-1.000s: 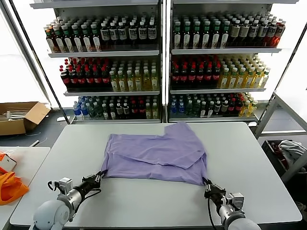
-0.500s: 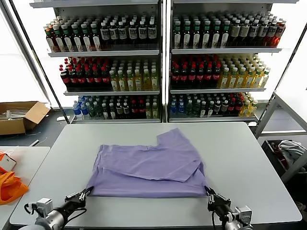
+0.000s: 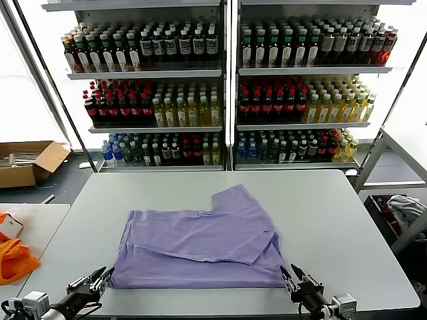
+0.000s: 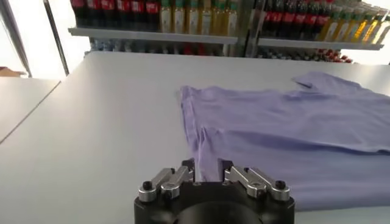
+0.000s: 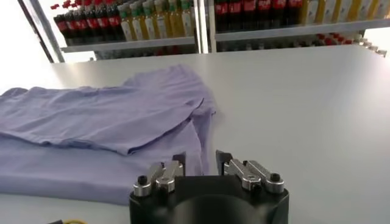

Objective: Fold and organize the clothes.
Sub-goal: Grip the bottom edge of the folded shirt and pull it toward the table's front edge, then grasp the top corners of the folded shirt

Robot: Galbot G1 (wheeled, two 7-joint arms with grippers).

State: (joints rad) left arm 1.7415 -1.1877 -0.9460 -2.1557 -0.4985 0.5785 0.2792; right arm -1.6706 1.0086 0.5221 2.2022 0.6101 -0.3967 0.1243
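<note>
at the table's [image 3: 347,220] near edge, the left gripper [image 3: 100,279] and the right gripper [image 3: 291,275] each sit with jaws parted at a near corner of the shirt [image 3: 207,240], holding nothing. the lavender shirt lies folded mid-table. beyond stand shelves of bottles [image 3: 227,87].

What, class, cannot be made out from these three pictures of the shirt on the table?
- T-shirt: its underside and any print, hidden against the table in the head view.
- Near hem: each wrist view's gripper body covers part.
- Bottles: labels too small.
- Cardboard box: cut by the edge.
</note>
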